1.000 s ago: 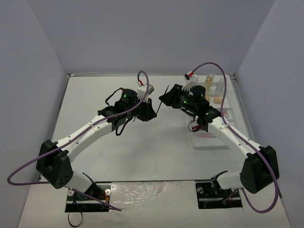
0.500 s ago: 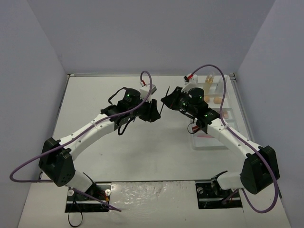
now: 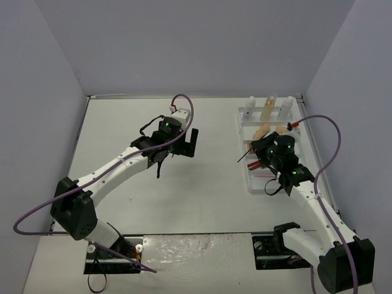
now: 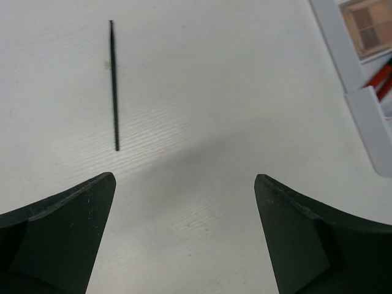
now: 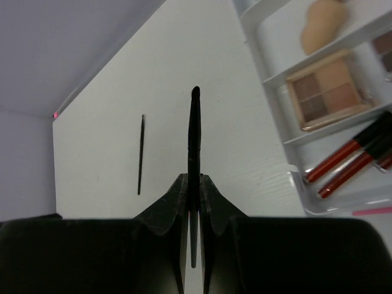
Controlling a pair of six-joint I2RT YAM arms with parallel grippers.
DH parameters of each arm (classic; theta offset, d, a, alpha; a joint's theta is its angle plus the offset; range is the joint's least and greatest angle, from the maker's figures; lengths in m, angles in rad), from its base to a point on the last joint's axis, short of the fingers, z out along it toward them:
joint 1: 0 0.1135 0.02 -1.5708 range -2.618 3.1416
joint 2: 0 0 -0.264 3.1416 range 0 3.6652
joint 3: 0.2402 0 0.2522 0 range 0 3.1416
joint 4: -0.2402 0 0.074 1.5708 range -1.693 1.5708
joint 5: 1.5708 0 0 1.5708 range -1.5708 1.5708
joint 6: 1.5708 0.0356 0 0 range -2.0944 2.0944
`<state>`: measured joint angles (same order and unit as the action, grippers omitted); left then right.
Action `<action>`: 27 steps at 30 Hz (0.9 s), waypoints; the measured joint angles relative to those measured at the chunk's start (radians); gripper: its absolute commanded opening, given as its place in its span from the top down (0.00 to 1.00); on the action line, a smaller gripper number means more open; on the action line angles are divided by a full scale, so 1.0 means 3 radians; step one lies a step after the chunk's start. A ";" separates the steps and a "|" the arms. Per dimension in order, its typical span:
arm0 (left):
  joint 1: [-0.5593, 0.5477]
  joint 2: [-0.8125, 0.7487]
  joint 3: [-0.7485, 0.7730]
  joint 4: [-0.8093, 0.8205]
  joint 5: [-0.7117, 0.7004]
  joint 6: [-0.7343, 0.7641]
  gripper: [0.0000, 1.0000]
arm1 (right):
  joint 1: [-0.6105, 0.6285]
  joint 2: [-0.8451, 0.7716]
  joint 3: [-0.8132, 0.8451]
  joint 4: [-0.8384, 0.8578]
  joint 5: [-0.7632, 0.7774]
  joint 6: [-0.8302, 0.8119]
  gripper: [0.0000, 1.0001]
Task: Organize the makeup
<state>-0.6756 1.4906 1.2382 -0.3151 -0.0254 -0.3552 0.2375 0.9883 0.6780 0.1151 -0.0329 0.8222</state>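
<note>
My right gripper (image 5: 194,177) is shut on a thin black brush (image 5: 195,128) that sticks out ahead of the jaws. In the top view this gripper (image 3: 256,152) hangs over the left edge of the white tray (image 3: 247,184). The left gripper (image 4: 184,184) is open with nothing between its fingers, above bare table near the middle (image 3: 187,143). A second thin brush (image 4: 114,86) lies flat on the table ahead of it and also shows in the right wrist view (image 5: 141,154). The tray holds bottles (image 3: 269,108), beige sponges (image 5: 324,24), an eyeshadow palette (image 5: 327,92) and red lip tubes (image 5: 346,160).
The tray's white dividers (image 4: 361,104) stand at the right of the left wrist view. The enclosure's grey walls close in the table at the back and both sides. Purple cables loop off both arms.
The two grippers met at mid-table on one brush. The left one opened and let go. The right arm has drawn back to the tray with the brush in its jaws.
</note>
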 measured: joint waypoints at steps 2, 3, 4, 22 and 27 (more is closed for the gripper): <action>0.0018 -0.0001 -0.0017 -0.0051 -0.0204 0.0025 0.03 | -0.0176 -0.0146 -0.0092 -0.0166 0.0128 0.0137 1.00; 0.0034 -0.0001 -0.0029 -0.0081 -0.0294 0.0035 0.03 | -0.0264 -0.0200 -0.0131 -0.0257 0.0184 0.0207 1.00; 0.0053 -0.0001 -0.0048 -0.0103 -0.0371 0.0038 0.03 | -0.0350 -0.0239 -0.0168 -0.0341 0.0230 0.0271 1.00; 0.0181 -0.0008 -0.0478 -0.0163 -0.0742 0.0047 0.03 | -0.1073 -0.0201 -0.0764 -0.0933 0.0576 0.1031 0.88; 0.0181 -0.0008 -0.0480 -0.0158 -0.0754 0.0050 0.03 | -0.1121 -0.0161 -0.0800 -0.0931 0.0636 0.1170 0.63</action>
<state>-0.6212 1.4883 1.0943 -0.3626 -0.2517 -0.3403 -0.0988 0.9400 0.4379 -0.1642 0.1579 1.1732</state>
